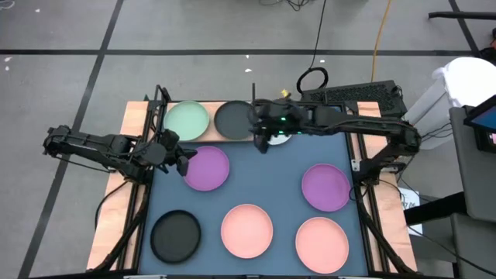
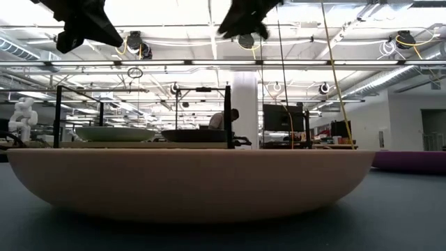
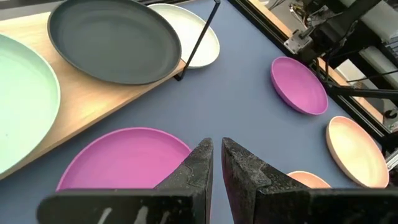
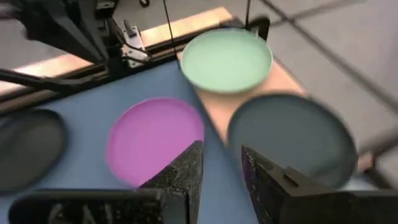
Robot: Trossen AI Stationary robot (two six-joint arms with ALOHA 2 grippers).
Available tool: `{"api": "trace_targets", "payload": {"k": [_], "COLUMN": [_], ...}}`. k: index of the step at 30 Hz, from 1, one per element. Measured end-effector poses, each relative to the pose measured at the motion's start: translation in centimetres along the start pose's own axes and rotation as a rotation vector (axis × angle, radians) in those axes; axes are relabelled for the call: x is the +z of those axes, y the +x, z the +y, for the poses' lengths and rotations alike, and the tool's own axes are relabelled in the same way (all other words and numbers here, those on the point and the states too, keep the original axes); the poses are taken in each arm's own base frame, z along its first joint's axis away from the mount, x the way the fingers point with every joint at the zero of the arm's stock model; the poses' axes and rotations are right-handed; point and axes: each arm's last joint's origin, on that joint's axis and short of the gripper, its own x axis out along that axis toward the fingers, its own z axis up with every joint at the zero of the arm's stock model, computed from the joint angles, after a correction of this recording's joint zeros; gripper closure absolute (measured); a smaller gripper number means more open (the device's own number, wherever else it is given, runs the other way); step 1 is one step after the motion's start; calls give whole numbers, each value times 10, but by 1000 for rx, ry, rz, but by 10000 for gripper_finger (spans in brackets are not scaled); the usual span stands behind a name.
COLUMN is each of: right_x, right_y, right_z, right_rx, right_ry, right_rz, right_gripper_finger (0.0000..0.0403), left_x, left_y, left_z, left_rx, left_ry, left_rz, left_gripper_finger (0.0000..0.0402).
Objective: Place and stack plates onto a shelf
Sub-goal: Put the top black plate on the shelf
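Observation:
The light-wood shelf (image 1: pixel 139 116) stands at the far left and carries a pale green plate (image 1: pixel 188 120) and a black plate (image 1: pixel 231 120) side by side. A whitish plate (image 3: pixel 200 37) lies on the blue-grey mat just past the shelf's post. Two purple plates (image 1: pixel 208 167) (image 1: pixel 325 187), two salmon pink plates (image 1: pixel 246 230) (image 1: pixel 322 244) and a second black plate (image 1: pixel 175 235) lie flat on the mat. My left gripper (image 3: pixel 214 165) hovers shut over the left purple plate's edge. My right gripper (image 4: pixel 222 171) is open and empty, up in the air beside the shelf's black plate.
Thin black posts (image 3: pixel 199 37) rise at the shelf's corners. The mat (image 1: pixel 263 182) has free room between the plates at its middle. Black frame rails (image 1: pixel 364 194) run along both mat sides. Cables and a keyboard (image 1: pixel 356 94) lie beyond the far edge.

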Motion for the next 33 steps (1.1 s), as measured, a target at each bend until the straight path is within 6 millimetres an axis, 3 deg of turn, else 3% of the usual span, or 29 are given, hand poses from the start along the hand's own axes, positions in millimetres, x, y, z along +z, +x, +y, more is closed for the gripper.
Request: {"api": "trace_targets", "payload": {"k": [10, 17, 20, 24, 33], "right_x": [-23, -41, -48, -65, -120], "right_y": [-86, -108, -104, -81, -19], "right_z": [22, 24, 21, 9, -30], "right_rx": [46, -24, -116, -148, 55], "right_ry": [208, 178, 98, 56, 270], "right_rz": [162, 281, 287, 280, 96], "right_gripper_finger": [309, 309, 309, 310, 340], "left_x": [-9, -14, -14, -12, -13], "left_y": [-1, -2, -3, -3, 1], "left_z": [11, 9, 5, 2, 0], "left_rx": [96, 27, 0, -28, -24], "left_ry": [67, 44, 7, -36, 5], "left_rz": [99, 203, 192, 173, 178], "left_gripper_finger": [364, 364, 364, 364, 364]}}
